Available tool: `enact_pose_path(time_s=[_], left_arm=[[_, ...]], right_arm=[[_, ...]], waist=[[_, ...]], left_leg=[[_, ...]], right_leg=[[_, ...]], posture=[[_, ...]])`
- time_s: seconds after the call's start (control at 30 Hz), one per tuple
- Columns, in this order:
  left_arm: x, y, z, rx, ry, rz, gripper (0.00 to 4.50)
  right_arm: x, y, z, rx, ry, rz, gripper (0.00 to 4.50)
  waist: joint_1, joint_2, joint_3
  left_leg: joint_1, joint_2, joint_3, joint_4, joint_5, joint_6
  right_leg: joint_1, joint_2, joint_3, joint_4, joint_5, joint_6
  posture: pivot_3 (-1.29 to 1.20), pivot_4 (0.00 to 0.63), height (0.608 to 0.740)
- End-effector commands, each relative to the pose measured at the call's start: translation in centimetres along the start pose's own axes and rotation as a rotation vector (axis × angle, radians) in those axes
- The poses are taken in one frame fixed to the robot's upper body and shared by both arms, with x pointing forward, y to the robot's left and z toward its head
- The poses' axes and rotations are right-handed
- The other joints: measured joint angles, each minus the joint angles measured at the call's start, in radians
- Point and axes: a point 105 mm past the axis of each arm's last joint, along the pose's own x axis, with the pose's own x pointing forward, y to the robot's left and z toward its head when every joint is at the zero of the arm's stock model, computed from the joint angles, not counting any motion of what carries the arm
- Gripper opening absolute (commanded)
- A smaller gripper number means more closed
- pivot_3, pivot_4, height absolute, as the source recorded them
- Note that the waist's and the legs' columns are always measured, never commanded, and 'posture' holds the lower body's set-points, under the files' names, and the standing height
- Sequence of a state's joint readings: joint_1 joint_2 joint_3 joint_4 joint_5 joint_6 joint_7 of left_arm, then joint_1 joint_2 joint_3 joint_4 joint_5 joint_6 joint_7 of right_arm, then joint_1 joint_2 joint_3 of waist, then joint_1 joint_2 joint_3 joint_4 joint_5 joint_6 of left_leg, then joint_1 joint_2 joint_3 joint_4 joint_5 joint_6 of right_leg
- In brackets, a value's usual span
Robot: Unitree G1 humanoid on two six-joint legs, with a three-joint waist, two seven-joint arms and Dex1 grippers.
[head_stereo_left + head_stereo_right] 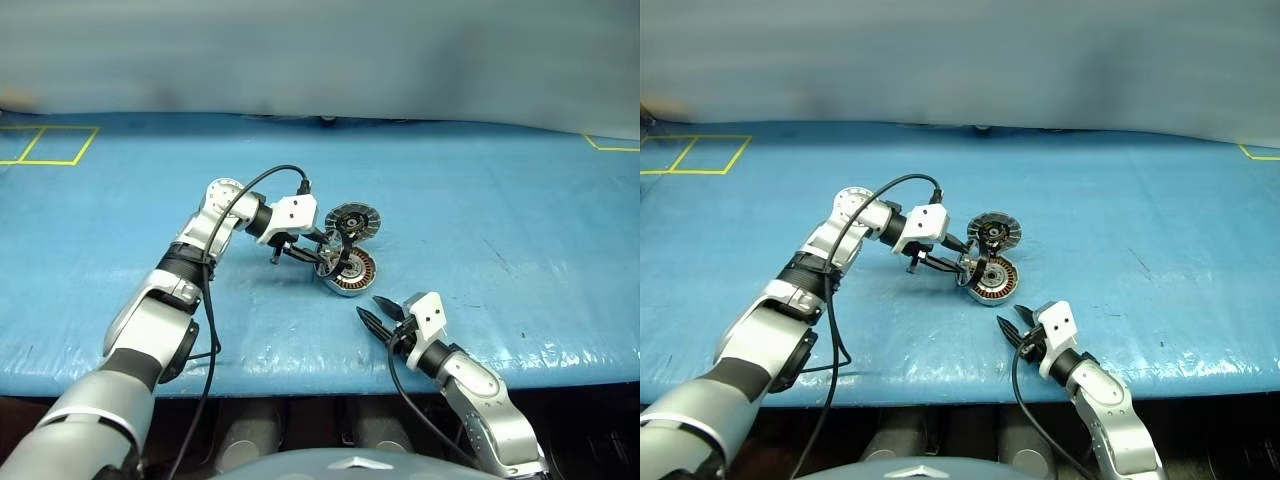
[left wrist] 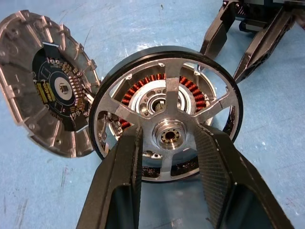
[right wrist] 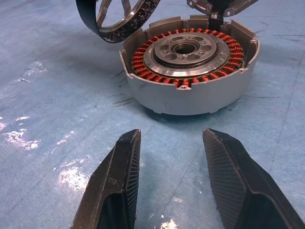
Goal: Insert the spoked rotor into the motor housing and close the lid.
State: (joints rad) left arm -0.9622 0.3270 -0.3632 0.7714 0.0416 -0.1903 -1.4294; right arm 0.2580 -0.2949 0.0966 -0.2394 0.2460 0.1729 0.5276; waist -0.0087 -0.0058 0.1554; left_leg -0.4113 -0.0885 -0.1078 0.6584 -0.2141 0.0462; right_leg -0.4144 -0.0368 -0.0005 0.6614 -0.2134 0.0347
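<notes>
My left gripper is shut on the spoked rotor, a silver wheel with a dark rim, gripping it across the hub. The rotor hangs tilted just above the near-left edge of the motor housing, apart from it; the copper windings show through its spokes. The housing sits on the blue table with its lid hinged open at the far side, inner face showing. Open and empty, my right gripper stays low over the table, a short way in front of the housing.
Blue sheeting covers the table, with yellow tape squares at the far left and a yellow corner mark at the far right. A black cable loops along my left arm. The table's front edge runs just behind my right gripper.
</notes>
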Motion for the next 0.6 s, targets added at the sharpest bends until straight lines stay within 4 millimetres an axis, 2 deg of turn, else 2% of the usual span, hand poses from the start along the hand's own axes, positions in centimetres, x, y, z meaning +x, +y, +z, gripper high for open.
enact_pose_path(time_s=[0.03,0.6], left_arm=[[-0.2,1.0,1.3,0.068,0.002,0.000,1.64],[1.2,1.6,1.6,0.162,0.086,-0.064,1.64]], right_arm=[[-0.1,0.1,0.8,-0.013,-0.044,-0.007,2.16],[-0.1,0.2,0.5,-0.005,-0.049,-0.023,2.16]], waist=[[0.000,0.000,0.000],[-0.003,0.000,0.000]], left_leg=[[0.000,0.000,0.000,0.000,0.000,0.000],[0.000,0.000,0.000,-0.001,0.000,0.000]], right_leg=[[0.000,0.000,0.000,0.000,0.000,0.000],[0.000,0.000,0.000,0.000,0.000,0.000]], posture=[[0.00,0.150,0.740],[0.00,0.150,0.740]])
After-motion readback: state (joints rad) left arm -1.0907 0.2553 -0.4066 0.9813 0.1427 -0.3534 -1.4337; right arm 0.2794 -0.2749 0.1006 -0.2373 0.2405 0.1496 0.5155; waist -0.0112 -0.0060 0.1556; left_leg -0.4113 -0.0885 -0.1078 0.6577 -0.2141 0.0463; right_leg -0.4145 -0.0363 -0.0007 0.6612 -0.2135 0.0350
